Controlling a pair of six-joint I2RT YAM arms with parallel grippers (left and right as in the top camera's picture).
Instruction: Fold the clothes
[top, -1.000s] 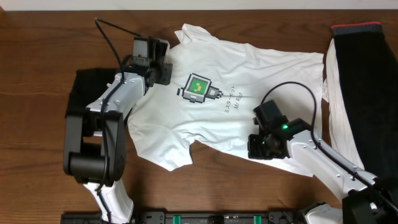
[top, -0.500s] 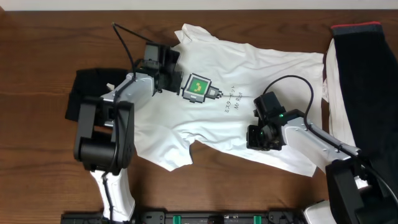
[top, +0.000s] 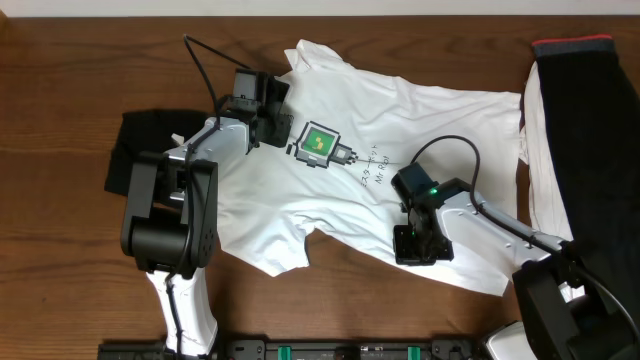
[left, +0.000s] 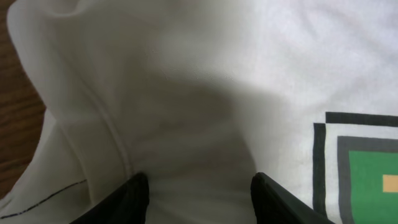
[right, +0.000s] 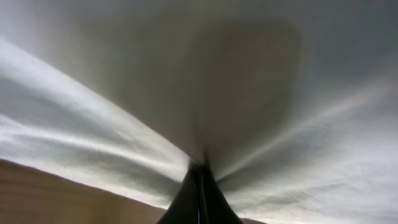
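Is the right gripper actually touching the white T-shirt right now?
Touching. The right wrist view shows the right gripper shut on the white T-shirt, with creases fanning out from its closed fingertips.

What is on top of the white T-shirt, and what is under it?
On the white T-shirt are the left gripper, open, and the right gripper, shut on a pinch of cloth. Anything beneath is covered.
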